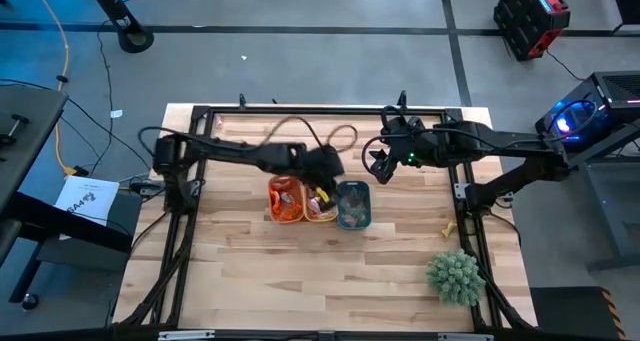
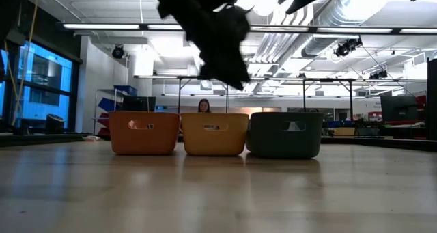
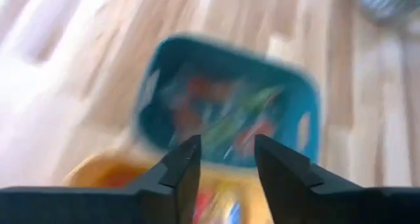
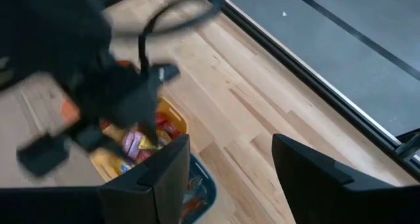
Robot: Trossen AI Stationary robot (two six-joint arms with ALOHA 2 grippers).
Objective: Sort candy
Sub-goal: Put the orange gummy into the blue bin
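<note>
Three oblong trays stand side by side mid-table: orange (image 1: 285,201), yellow (image 1: 320,205) and teal (image 1: 354,204). Each holds wrapped candy (image 4: 136,145). My left gripper (image 1: 328,181) hangs over the yellow tray, close to the teal one, slanting down. Its fingers are open with nothing between them (image 3: 226,150), and the left wrist view shows the teal tray (image 3: 164,73) with candy (image 3: 223,112) just beyond them. My right gripper (image 1: 378,169) hovers higher, beyond the teal tray's far end. It is open and empty (image 4: 230,152).
A spiky green plant ball (image 1: 455,276) sits near the table's front right corner, with a small yellow piece (image 1: 449,227) on the wood behind it. The black frame rails (image 1: 300,109) run along the table's edges. A person (image 2: 203,106) sits far behind the trays.
</note>
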